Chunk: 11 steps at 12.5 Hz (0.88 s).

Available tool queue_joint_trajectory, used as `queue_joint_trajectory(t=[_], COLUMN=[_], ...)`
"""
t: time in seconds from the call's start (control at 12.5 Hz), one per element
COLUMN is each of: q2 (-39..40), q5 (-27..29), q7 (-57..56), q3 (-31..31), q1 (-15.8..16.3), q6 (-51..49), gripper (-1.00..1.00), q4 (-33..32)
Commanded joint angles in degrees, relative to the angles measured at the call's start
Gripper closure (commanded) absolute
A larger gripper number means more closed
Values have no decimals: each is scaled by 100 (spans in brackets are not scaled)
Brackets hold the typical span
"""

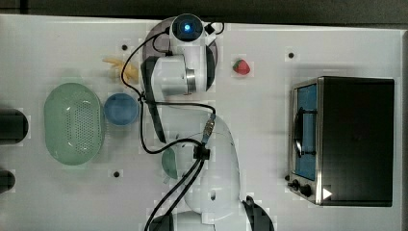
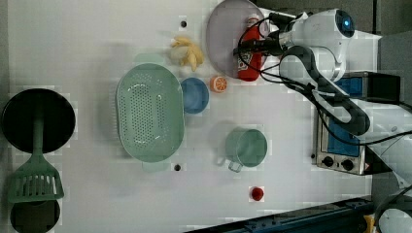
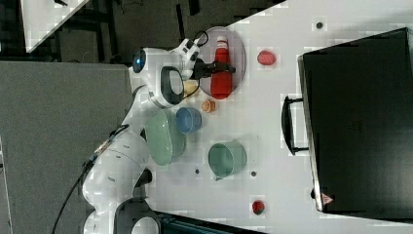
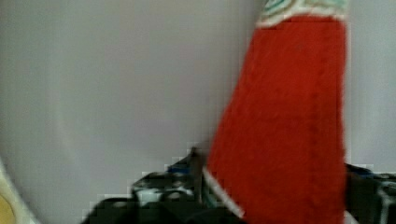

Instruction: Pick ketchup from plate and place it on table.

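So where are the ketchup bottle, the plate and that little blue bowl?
ketchup bottle (image 3: 222, 83), right view, red body.
plate (image 2: 221, 34), left view, bare surface beside the bottle.
blue bowl (image 1: 121, 109), top view, inside of the bowl.

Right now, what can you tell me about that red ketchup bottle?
The ketchup is a red bottle with a white cap, looking like plastic. It lies flat on the pale lilac plate. The gripper straddles its middle, a finger on each side; whether the fingers press it yet is unclear.
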Motion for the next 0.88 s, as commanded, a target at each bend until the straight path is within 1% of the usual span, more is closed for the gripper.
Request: queue_joint_trajectory(t=[0.08, 0.32, 0.48, 0.72, 0.88], q2=[-129, -217, -499, -1179, -1628], q5=[-61, -59, -46, 202, 349], q7=[-264, -264, -249, -147, -146], q3=[5, 2, 1, 2, -4], q1=[-5, -20, -38, -101, -189], q6=[96, 74, -135, -1111, -1573], gripper=[-15, -15, -15, -15, -15], q4=[113, 133, 133, 131, 92])
